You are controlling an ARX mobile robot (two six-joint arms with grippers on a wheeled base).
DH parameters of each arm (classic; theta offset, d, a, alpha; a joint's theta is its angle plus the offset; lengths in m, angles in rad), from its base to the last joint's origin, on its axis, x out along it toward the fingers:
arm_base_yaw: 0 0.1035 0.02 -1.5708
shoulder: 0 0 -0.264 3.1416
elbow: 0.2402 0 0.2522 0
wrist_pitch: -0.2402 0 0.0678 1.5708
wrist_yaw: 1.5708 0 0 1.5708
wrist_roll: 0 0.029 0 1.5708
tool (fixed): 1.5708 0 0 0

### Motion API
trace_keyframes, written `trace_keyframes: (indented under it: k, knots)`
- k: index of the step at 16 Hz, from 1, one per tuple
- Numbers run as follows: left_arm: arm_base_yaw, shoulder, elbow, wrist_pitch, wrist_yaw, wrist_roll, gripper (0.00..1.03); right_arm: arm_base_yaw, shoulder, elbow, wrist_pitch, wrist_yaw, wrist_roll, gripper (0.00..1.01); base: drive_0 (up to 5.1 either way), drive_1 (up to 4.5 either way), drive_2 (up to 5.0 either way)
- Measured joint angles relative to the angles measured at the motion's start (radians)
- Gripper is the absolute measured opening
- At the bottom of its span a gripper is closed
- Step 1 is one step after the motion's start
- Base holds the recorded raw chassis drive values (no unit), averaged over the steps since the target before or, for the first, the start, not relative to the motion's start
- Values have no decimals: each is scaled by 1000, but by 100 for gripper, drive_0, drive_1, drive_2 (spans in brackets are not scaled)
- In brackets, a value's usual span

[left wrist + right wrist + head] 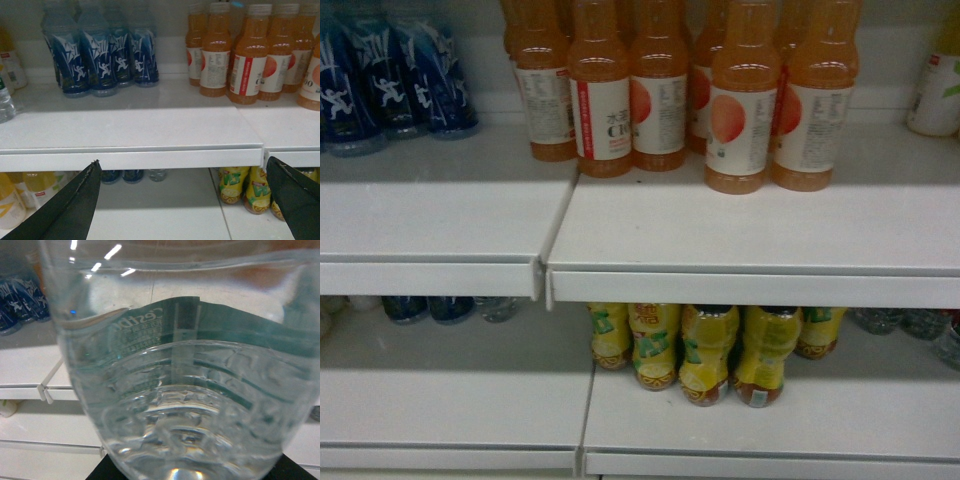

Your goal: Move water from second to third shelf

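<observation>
1. The water bottle (180, 385) fills the right wrist view, apparently gripped by the right claw; its jaws are hidden.
2. The left claw (185, 200) is spread wide, empty, before the shelf edge (130, 159).
3. The bottle should be kept upright and set well inside the third shelf's front edge.

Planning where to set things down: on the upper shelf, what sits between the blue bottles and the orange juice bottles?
Nothing: in the left wrist view, bare white shelf separates the blue bottles from the orange juice bottles.
</observation>
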Motion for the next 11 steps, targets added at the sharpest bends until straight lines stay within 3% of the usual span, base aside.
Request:
trace_keyframes:
  k: [11]
  knots:
    - [0,0,0,-2,1,0,98,0,-1,0,3,0,0,37,-505,236,236]
